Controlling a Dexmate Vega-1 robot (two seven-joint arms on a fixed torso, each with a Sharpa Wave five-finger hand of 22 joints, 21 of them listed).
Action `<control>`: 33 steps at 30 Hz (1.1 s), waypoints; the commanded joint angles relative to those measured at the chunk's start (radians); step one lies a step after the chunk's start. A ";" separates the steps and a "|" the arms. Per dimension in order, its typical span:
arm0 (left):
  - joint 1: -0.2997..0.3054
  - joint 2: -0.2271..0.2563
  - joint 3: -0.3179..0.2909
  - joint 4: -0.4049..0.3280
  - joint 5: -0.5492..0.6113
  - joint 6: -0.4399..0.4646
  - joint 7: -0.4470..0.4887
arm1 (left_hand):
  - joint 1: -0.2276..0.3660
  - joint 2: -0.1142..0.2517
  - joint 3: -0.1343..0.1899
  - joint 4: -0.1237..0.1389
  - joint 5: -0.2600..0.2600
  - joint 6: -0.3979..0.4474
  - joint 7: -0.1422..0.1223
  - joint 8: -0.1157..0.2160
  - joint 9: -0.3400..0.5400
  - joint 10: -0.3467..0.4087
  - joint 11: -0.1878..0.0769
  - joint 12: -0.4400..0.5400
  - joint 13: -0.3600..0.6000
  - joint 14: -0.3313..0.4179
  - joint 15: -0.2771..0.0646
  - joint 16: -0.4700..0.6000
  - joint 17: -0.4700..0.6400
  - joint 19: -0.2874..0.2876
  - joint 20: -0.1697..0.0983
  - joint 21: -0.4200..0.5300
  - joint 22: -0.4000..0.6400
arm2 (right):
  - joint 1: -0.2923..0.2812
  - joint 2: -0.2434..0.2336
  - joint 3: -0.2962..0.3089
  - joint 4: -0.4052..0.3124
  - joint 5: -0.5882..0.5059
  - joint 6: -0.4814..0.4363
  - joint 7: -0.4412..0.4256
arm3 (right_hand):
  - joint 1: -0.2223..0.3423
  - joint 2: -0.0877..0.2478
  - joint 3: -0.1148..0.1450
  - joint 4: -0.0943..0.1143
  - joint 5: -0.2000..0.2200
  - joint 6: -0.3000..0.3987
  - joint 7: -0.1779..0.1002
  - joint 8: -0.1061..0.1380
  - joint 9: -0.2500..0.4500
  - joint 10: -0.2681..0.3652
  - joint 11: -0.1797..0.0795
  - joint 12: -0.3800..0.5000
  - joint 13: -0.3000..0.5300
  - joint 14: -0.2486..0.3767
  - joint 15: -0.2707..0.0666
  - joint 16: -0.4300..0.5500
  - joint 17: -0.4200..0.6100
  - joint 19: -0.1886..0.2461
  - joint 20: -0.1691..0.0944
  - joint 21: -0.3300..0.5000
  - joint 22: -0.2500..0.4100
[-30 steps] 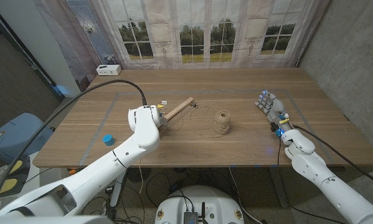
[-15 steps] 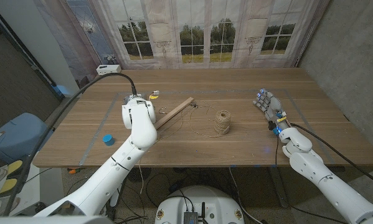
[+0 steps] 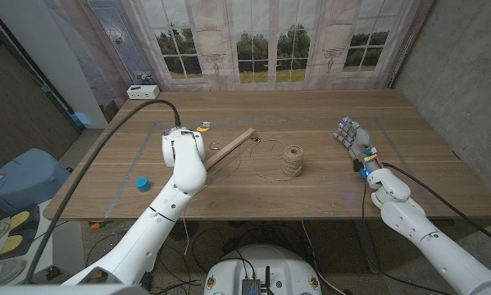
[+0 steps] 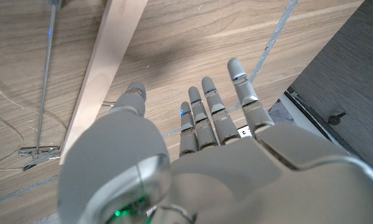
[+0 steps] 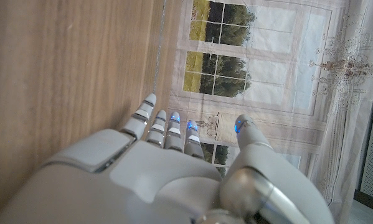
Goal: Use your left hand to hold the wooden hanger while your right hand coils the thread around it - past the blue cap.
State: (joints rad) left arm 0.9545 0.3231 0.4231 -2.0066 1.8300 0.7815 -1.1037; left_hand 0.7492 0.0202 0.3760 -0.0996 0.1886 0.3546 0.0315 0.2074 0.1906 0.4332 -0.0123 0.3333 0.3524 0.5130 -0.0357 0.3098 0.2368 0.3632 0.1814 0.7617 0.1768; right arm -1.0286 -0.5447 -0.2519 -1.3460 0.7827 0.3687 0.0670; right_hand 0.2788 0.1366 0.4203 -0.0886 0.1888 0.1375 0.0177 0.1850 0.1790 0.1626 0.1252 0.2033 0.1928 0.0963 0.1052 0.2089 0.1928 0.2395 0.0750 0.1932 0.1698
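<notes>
Change since a second ago: the left arm has risen and swung back toward the table's left half; its wrist housing now stands higher over the near end of the wooden hanger [image 3: 229,146]. In the last half second it has hardly shifted. The hanger, the spool and the right hand lie as they did.

Left hand [image 4: 198,143]: fingers straight and slightly apart, holding nothing, hovering above the table [image 3: 327,111]. In the left wrist view the thumb tip sits close to the hanger's wooden bar [image 4: 105,68]; I cannot tell whether it touches.

Wooden hanger: lies slanted on the table left of centre, its near end hidden under the left arm in the head view. Its thin metal rod [image 4: 46,74] runs alongside the bar.

Thread spool [image 3: 293,161]: stands upright near the table's middle, well apart from both hands. A loose strand [image 3: 261,168] loops from it toward the hanger.

Right hand [image 3: 356,141]: fingers extended and spread, holding nothing, at the table's right side, well apart from the spool.

Blue cap [image 3: 142,184]: near the front left edge, apart from the hanger.
</notes>
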 commanded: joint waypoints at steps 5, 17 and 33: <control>-0.003 -0.018 0.007 0.022 0.018 -0.030 -0.053 | 0.007 -0.012 -0.004 -0.011 0.002 0.006 -0.003 0.002 0.003 0.010 -0.003 0.001 -0.001 0.009 -0.002 -0.008 -0.001 0.012 -0.005 -0.006 0.003 | -0.009 0.001 0.010 0.013 0.010 0.020 0.013 | -0.007 0.000 0.007 0.004 0.000 0.004 0.002 0.002 0.002 0.004 -0.001 0.000 0.003 0.008 0.001 -0.004 0.003 0.009 -0.001 0.006 0.004; -0.008 -0.024 0.031 0.029 0.001 -0.036 -0.065 | -0.032 -0.051 -0.036 -0.002 0.004 0.000 -0.001 -0.004 0.003 0.008 -0.002 -0.001 0.000 0.010 0.001 -0.011 0.000 0.017 -0.004 -0.014 0.003 | -0.020 0.003 0.017 0.021 0.020 0.031 0.023 | -0.007 0.000 0.008 0.003 0.001 0.004 0.002 0.002 0.002 0.008 0.001 0.000 0.003 0.008 0.000 -0.005 0.003 0.010 -0.001 0.006 0.004; -0.017 -0.022 0.071 0.056 0.093 -0.061 -0.109 | -0.048 -0.073 -0.056 0.000 0.019 -0.018 -0.005 -0.011 0.003 0.000 0.000 -0.006 0.001 0.005 0.003 -0.016 0.001 0.017 -0.005 -0.026 0.003 | -0.026 0.016 0.021 0.032 0.025 0.048 0.026 | -0.009 0.000 0.009 0.003 0.001 0.004 0.002 0.003 0.002 0.010 0.002 0.001 0.004 0.013 -0.001 -0.004 0.003 0.012 -0.001 0.006 0.004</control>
State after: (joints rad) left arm 0.9425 0.3025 0.4642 -1.9710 1.8559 0.7385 -1.1905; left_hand 0.6951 -0.0444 0.3248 -0.1007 0.1970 0.3387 0.0289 0.1993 0.1908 0.4348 -0.0140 0.3283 0.3526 0.5148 -0.0376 0.2941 0.2348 0.3769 0.1748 0.7394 0.1770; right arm -1.0484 -0.5368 -0.2345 -1.3206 0.8035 0.4064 0.0919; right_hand 0.2779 0.1357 0.4203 -0.0887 0.1888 0.1374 0.0177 0.1850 0.1789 0.1625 0.1252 0.2034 0.1927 0.0962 0.1052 0.2089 0.1928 0.2395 0.0750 0.1932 0.1698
